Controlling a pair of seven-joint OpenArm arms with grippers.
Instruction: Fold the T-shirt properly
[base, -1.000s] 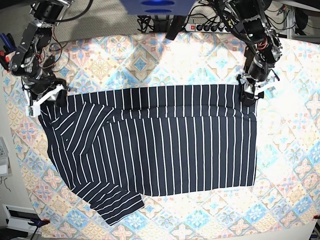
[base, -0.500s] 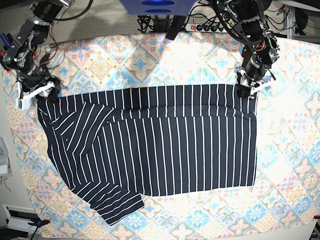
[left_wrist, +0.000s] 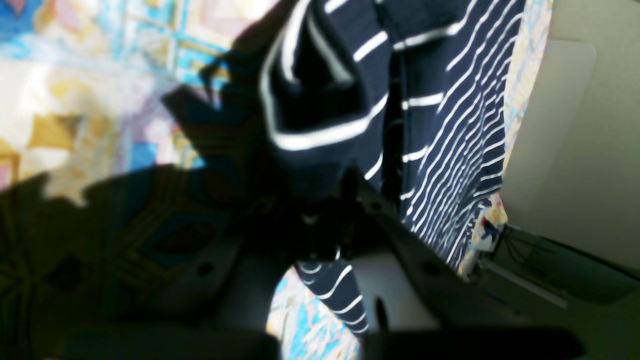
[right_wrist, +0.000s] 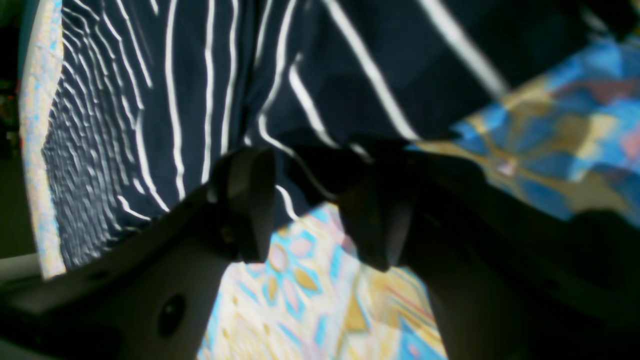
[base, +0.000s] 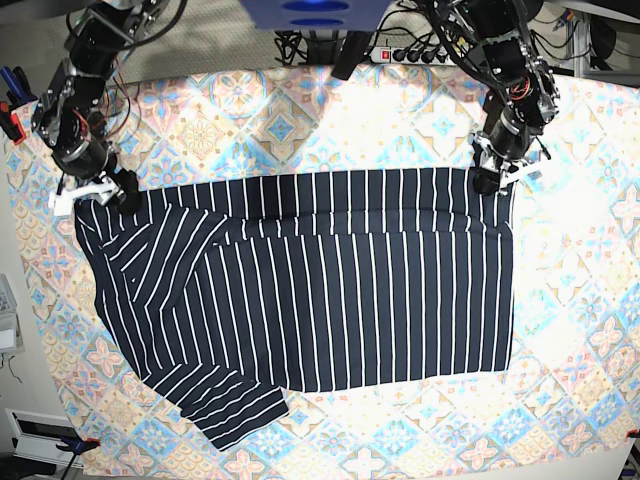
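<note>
Pinstriped T-shirt (base: 330, 280), soft, part-folded.

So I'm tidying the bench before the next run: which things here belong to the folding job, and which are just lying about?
Job:
T-shirt
left gripper, shut on its corner
right gripper, at the other corner

Lying about:
tablecloth
power strip

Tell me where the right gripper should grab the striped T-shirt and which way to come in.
Grip the T-shirt at its far corner by the right gripper, probably pinching the edge from the tablecloth side. The cloth is rumpled there, and the wrist view shows its edge between the open jaws.
</note>
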